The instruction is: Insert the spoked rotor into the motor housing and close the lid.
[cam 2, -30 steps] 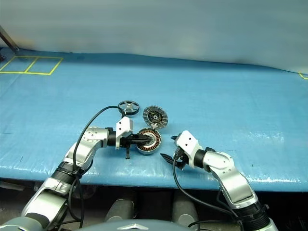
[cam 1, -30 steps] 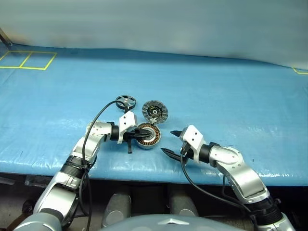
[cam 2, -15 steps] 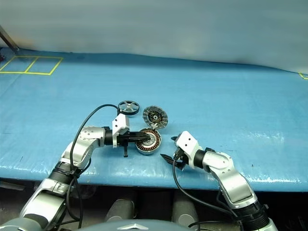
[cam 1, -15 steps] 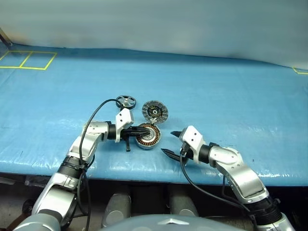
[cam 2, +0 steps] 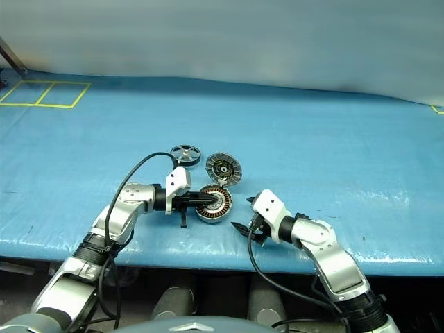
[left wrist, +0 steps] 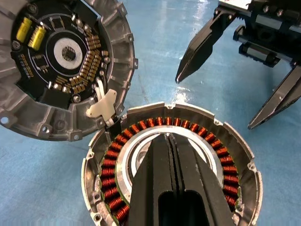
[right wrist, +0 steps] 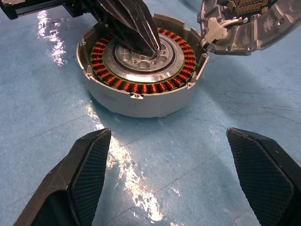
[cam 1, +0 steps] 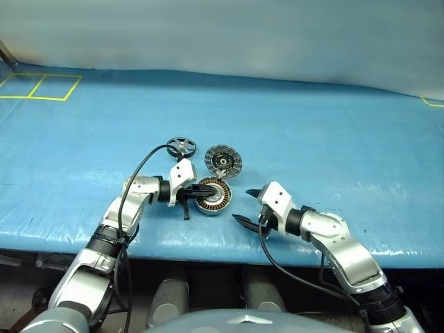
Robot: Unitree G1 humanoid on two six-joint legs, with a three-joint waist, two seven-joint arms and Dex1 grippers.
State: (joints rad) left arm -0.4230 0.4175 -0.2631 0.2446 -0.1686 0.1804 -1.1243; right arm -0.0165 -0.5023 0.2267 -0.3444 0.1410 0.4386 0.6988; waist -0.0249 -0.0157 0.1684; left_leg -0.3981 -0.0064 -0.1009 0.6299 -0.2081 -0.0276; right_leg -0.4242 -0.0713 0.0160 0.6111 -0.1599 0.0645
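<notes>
Left claw [left wrist: 170,141] closed over motor housing [left wrist: 235,160], copper-brown windings

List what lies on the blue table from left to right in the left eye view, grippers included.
Spoked rotor → left gripper, shut, over the motor housing → lid, open → right gripper, open.

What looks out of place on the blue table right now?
The left gripper is shut with its tips resting inside the open motor housing, where the spoked rotor belongs. The rotor lies apart on the table, and the lid is open.
</notes>
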